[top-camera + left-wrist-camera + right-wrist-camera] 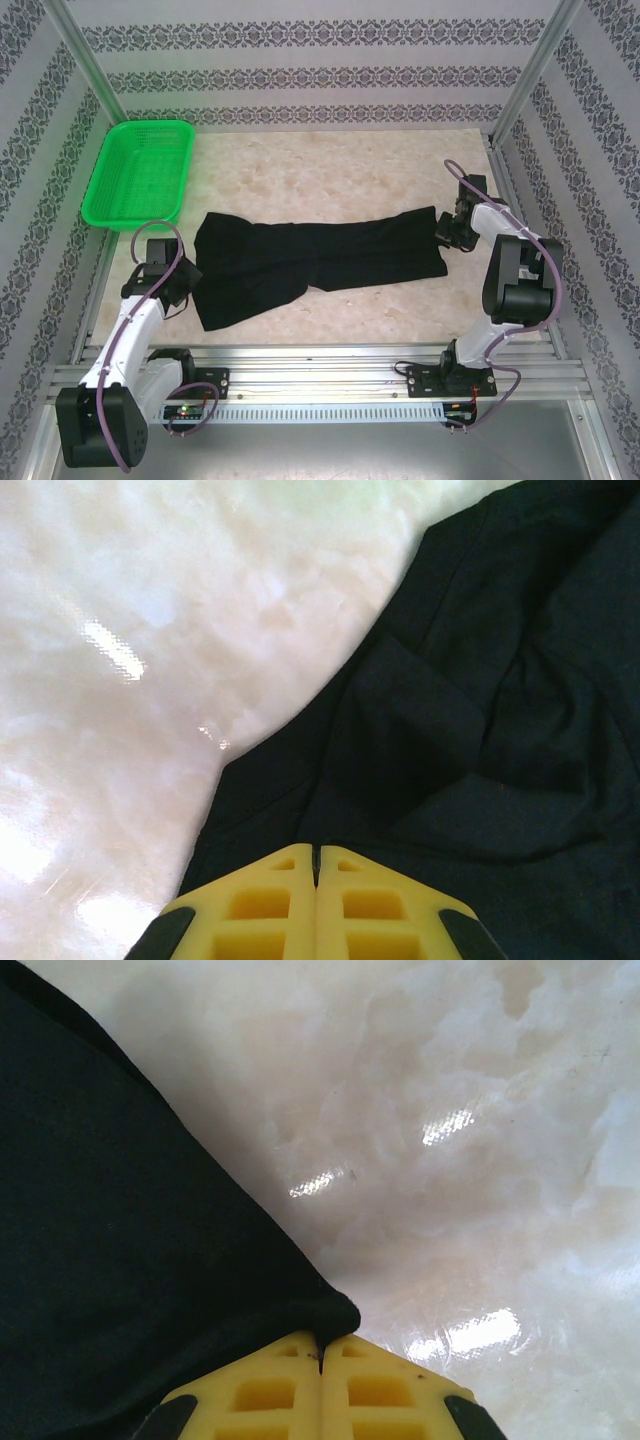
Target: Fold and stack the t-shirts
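A black t-shirt (310, 255) lies stretched out lengthwise across the middle of the table, rumpled toward its left end. My left gripper (190, 273) is at the shirt's left edge. In the left wrist view its yellow fingers (260, 900) are pressed together, with nothing held between them, above the t-shirt (480, 730). My right gripper (445, 234) is at the shirt's right end. In the right wrist view the right gripper (321, 1345) is shut on a bunched corner of the t-shirt (120, 1240).
A green mesh basket (140, 172) stands at the back left of the marbled tabletop (330, 180). Patterned walls and metal posts ring the table. Aluminium rails with the arm bases run along the near edge (320, 375).
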